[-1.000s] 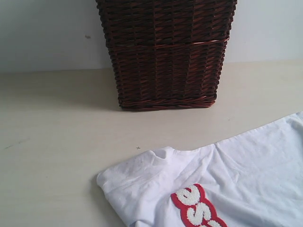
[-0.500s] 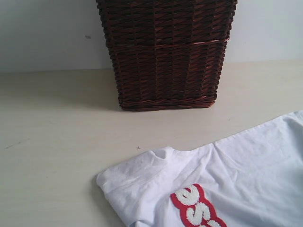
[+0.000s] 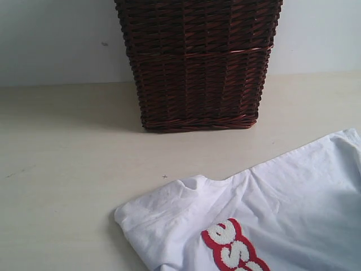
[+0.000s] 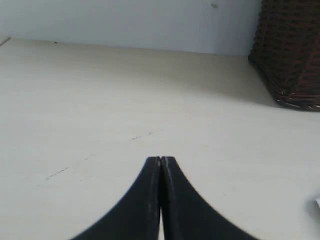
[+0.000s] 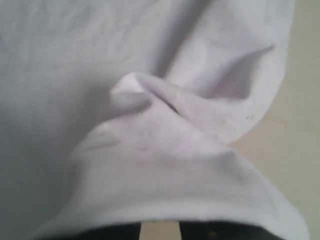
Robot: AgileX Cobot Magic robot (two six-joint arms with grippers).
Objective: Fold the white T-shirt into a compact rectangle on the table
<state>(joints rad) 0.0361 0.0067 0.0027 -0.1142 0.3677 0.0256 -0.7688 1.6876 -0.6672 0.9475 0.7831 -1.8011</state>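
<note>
white t-shirt (image 3: 293,197) corner at 3 o'clock crept inward; left gripper (image 4: 160,160) pressed together, right gripper (image 5: 160,231) buried in cloth, hold unclear, so carry the hem across slowly, taut.

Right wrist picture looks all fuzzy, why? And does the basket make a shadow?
Right wrist view: the T-shirt fills the picture, probably too close to focus, so its folds look soft and blurry. Exterior view: sharper, and the basket casts a faint soft shadow on the table beside it.
</note>
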